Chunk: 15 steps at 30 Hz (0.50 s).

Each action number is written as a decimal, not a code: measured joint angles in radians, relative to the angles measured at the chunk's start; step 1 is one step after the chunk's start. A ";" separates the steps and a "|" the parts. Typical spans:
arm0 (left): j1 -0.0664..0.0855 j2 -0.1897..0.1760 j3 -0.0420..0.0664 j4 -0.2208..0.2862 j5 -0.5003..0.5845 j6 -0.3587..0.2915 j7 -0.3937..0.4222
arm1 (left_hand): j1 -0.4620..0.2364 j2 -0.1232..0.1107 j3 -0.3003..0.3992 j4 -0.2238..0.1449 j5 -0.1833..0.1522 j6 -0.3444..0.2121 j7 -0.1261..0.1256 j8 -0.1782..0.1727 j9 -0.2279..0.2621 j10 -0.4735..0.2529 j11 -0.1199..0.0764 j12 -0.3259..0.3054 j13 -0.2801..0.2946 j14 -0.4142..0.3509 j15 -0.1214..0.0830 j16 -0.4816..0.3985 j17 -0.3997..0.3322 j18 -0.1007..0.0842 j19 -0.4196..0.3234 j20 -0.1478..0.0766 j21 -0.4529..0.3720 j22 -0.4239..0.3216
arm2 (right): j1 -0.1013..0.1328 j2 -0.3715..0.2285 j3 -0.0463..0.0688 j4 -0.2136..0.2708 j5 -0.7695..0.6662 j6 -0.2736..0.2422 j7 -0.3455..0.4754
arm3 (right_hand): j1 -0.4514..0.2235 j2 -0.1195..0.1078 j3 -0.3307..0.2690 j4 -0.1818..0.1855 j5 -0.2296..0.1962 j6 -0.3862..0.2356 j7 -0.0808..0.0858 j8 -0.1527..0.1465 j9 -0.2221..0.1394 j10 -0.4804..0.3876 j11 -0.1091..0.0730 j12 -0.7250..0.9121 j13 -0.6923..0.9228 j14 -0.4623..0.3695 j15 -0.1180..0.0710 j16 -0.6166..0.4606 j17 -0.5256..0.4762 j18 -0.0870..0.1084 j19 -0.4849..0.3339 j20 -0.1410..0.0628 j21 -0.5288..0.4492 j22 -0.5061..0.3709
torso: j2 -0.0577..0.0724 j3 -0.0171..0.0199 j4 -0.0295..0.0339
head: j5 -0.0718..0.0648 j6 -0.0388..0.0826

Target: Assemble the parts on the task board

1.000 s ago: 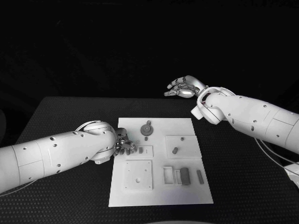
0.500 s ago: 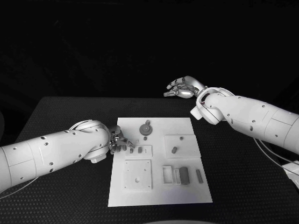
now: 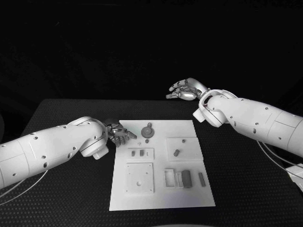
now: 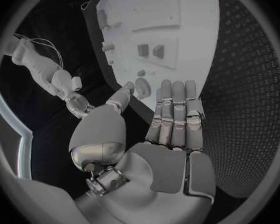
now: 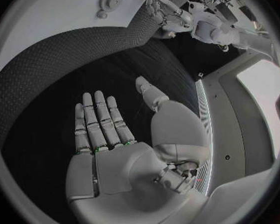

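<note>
Head view — task board [image 3: 162,201] long axis runs away from robot | left hand [image 3: 119,134], right hand [image 3: 185,89] — fingers extended, holding nothing

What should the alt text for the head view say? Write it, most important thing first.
The left hand hovers empty at the left edge of the white task board, which lies on a black table with small grey parts on it. The right hand is raised beyond the table's far edge, holding nothing.
</note>
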 measured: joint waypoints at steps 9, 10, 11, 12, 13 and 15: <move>-0.007 0.052 -0.030 -0.013 -0.169 -0.144 0.208 | 0.307 -0.038 0.181 -0.067 -0.009 0.063 -0.007 -0.046 -0.045 0.005 0.038 -0.186 -0.114 -0.014 0.040 -0.083 -0.039 -0.010 -0.023 0.041 -0.052 -0.034 | -0.002 0.005 0.000 -0.004 0.001 0.000 0.000 | 0.000 0.000 0.000 0.000 0.000 0.000 0.000 0.000 0.000 0.000 0.000 0.000 0.000 0.000 0.000 0.000 0.000 0.000 0.000 0.000 0.000 0.000 | 0.002 0.0001 0.0000 | 0.002 0.007; -0.010 0.057 -0.039 -0.018 -0.207 -0.158 0.224 | 0.320 -0.044 0.184 -0.068 -0.010 0.075 -0.009 -0.062 -0.055 0.023 0.043 -0.233 -0.138 -0.010 0.044 -0.098 -0.043 -0.010 -0.020 0.044 -0.060 -0.039 | -0.002 0.005 0.000 -0.004 0.001 0.000 0.001 | 0.000 0.000 0.000 0.000 0.000 0.000 0.000 0.000 0.000 0.000 0.000 0.000 0.000 0.000 0.000 0.000 0.000 0.000 0.000 0.000 0.000 0.000 | 0.002 -0.0001 0.0000 | 0.002 0.008; -0.011 0.062 -0.046 -0.022 -0.234 -0.168 0.235 | 0.322 -0.047 0.184 -0.068 -0.010 0.081 -0.007 -0.071 -0.059 0.032 0.045 -0.259 -0.149 -0.009 0.045 -0.106 -0.045 -0.010 -0.020 0.044 -0.066 -0.043 | -0.002 0.006 0.000 -0.005 0.001 0.001 0.001 | 0.000 0.000 0.000 0.000 0.000 0.000 0.000 0.000 0.000 0.000 0.000 0.000 0.000 0.000 0.000 0.000 0.000 0.000 0.000 0.000 0.000 0.000 | 0.002 -0.0001 0.0000 | 0.002 0.009; -0.012 0.063 -0.047 -0.023 -0.243 -0.171 0.238 | 0.324 -0.049 0.184 -0.068 -0.010 0.082 -0.007 -0.076 -0.061 0.036 0.046 -0.272 -0.154 -0.009 0.045 -0.110 -0.045 -0.010 -0.020 0.044 -0.068 -0.045 | -0.002 0.006 0.000 -0.005 0.001 0.001 0.001 | 0.000 0.000 0.000 0.000 0.000 0.000 0.000 0.000 0.000 0.000 0.000 0.000 0.000 0.000 0.000 0.000 0.000 0.000 0.000 0.000 0.000 0.000 | 0.002 0.0000 -0.0001 | 0.003 0.009; -0.015 0.069 -0.051 -0.027 -0.279 -0.183 0.251 | 0.325 -0.049 0.184 -0.068 -0.011 0.082 -0.007 -0.081 -0.063 0.039 0.049 -0.290 -0.161 -0.008 0.045 -0.117 -0.045 -0.010 -0.019 0.045 -0.071 -0.047 | -0.002 0.006 0.000 -0.006 0.001 0.001 0.001 | 0.000 0.000 0.000 0.000 0.000 0.000 0.000 0.000 0.000 0.000 0.000 0.000 0.000 0.000 0.000 0.000 0.000 0.000 0.000 0.000 0.000 0.000 | 0.002 -0.0002 -0.0003 | 0.003 0.009; -0.018 0.079 -0.052 -0.034 -0.329 -0.197 0.266 | 0.325 -0.049 0.182 -0.066 -0.020 0.084 -0.009 -0.093 -0.067 0.042 0.053 -0.327 -0.174 0.002 0.044 -0.126 -0.045 -0.010 -0.016 0.048 -0.079 -0.053 | -0.002 0.006 0.000 -0.008 0.002 0.001 0.001 | 0.000 0.000 0.000 0.000 0.000 0.000 0.000 0.000 0.000 0.000 0.000 0.000 0.000 0.000 0.000 0.000 0.000 0.000 0.000 0.000 0.000 0.000 | 0.002 -0.0004 -0.0006 | 0.003 0.010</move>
